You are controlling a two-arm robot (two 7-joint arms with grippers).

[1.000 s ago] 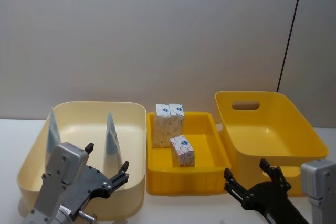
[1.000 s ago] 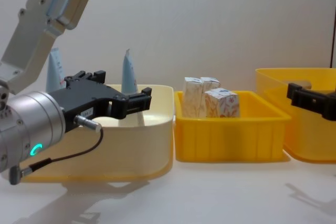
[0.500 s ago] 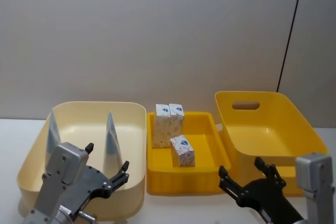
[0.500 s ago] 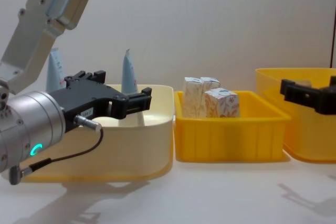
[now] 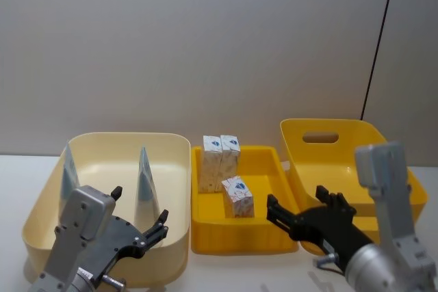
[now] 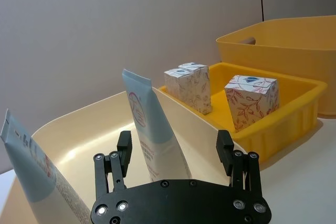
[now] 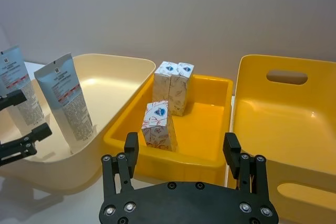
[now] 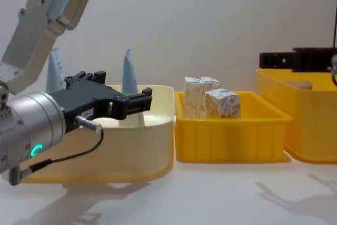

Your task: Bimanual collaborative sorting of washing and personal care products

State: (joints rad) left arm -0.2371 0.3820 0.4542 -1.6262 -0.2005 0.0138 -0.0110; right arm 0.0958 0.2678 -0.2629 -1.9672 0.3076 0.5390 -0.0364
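Note:
Two pale blue-and-white tubes (image 5: 144, 174) (image 5: 68, 169) stand crimped end up in the cream tub (image 5: 123, 139). Three small white cartons printed orange (image 5: 237, 196) (image 5: 211, 162) (image 5: 230, 151) stand in the low yellow tray (image 5: 239, 237). My left gripper (image 5: 140, 208) hovers open and empty at the cream tub's near edge, level with the nearer tube (image 6: 152, 129). My right gripper (image 5: 297, 206) hangs open and empty above the tray's front right corner, facing the cartons (image 7: 157, 124). In the chest view the left gripper (image 8: 124, 100) shows large and the right gripper (image 8: 271, 59) sits high at the right.
A deep yellow tub (image 5: 342, 169) with a handle slot stands right of the tray, with nothing in it. A grey wall rises close behind all three containers. Bare white table (image 8: 210, 193) lies in front of them.
My right gripper has risen and moved left and forward, from low at the table's near right to above the tray's front right corner. The left gripper and the products have not moved.

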